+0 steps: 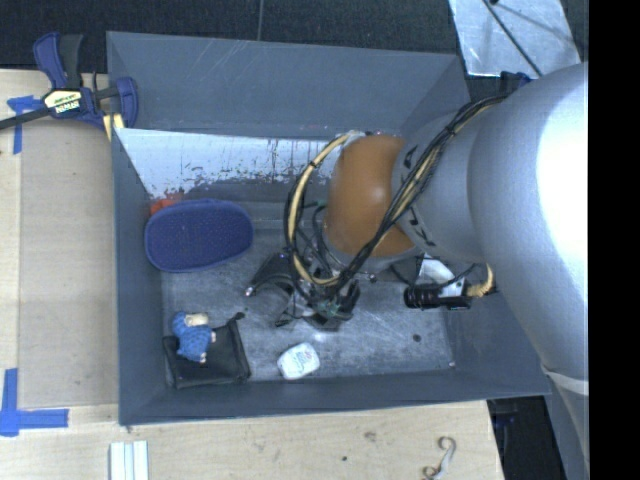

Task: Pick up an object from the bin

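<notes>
Pincer (322,306): low over the bin (300,88) mid-floor, width cannot be told
Nearest thing: small white rounded lump (298,361), just beside pincer, by near wall
Left side: blue oval pad (198,234); blue figure (192,336) on black pouch (228,364)

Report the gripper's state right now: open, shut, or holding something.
Gripper: cannot be told. It sits low in the middle of the bin, near the small white object.

The metal bin (400,343) looks matt and scuffed.
</notes>
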Tool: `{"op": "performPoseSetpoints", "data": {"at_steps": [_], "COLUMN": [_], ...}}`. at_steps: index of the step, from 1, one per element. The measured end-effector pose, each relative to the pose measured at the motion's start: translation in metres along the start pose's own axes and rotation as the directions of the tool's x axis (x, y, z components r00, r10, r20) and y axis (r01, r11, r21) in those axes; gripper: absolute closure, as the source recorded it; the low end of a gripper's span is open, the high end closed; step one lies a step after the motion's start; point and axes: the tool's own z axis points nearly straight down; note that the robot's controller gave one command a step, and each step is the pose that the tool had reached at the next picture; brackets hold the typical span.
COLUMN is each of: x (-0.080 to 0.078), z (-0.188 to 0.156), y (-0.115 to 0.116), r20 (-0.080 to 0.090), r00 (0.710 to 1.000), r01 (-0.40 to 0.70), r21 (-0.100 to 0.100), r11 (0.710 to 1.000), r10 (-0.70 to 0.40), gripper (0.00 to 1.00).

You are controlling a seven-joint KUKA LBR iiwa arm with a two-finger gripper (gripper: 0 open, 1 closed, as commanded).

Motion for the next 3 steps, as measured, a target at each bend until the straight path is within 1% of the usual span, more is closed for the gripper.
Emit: {"op": "performPoseSetpoints", "data": {"at_steps": [1,2,3], "x": [-0.001,-0.001,-0.002], "z": [0.000,0.000,-0.070], "y": [0.000,0.000,0.000], "r20": [0.001,0.002,0.003], "r00": [1.000,1.000,1.000], "r01": [0.001,-0.001,0.001], "r21": [-0.001,-0.002,-0.002], "r11": [1.000,1.000,1.000], "r10": [-0.001,0.001,-0.001], "gripper": [0.00,1.00,1.00]}}
